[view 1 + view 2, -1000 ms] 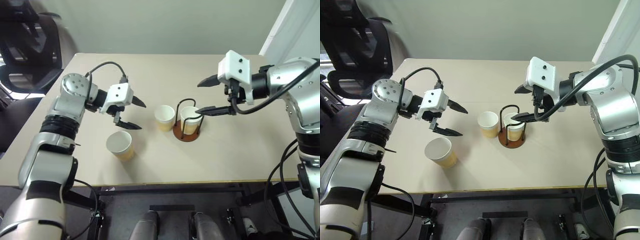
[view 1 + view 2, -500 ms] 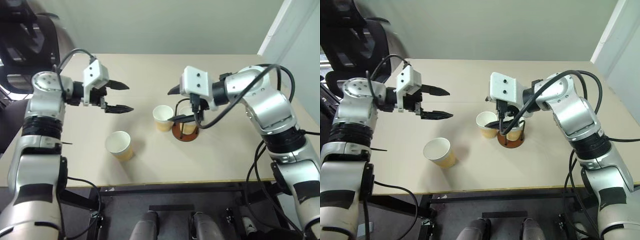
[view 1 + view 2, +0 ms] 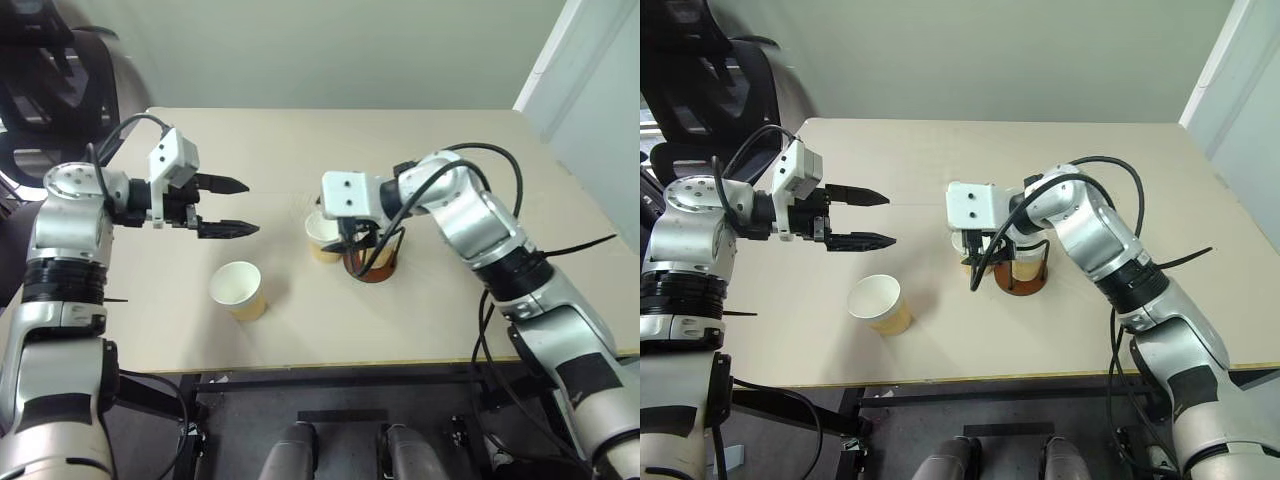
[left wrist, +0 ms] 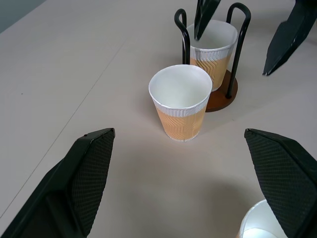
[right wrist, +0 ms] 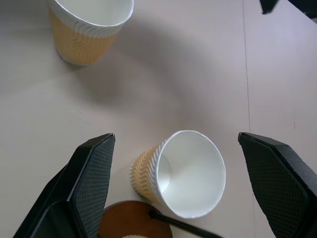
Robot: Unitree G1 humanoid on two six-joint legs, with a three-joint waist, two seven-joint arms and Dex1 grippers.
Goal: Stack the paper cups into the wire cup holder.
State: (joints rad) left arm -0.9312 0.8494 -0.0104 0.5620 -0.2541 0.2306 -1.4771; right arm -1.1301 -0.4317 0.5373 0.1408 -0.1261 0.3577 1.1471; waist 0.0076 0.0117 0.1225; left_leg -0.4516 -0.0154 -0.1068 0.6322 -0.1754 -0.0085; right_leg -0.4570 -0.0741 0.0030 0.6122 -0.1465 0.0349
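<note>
On the beige table point(image 3: 450, 290), the wire cup holder point(image 4: 233, 87) is standing upright near the middle, its reddish-brown base flat on the surface and its black wire loops rising around one paper cup point(image 4: 214, 47) that is sitting inside it. A second paper cup point(image 4: 180, 106) is standing upright on the table just beside the holder, on the robot's left of it, apart from the base as the left wrist view shows. The third paper cup point(image 3: 240, 290) is standing alone, well apart from the other two, nearer the front edge of the table and to the robot's left. The right gripper point(image 5: 178, 163) is hanging directly over the second cup, pointing downward and toward the left, its two black fingers spread wide with the cup lying between them in the right wrist view; whether the fingertips point(image 5: 91, 173) are touching the cup's wall cannot be told, and the claw is clenching nothing. The left gripper point(image 3: 232, 207) is hovering above bare table off to the robot's left, aimed sideways toward the holder, its jaws released and parted, with nothing between them. A black office chair point(image 3: 50, 90) is standing beyond the table's far left corner.
</note>
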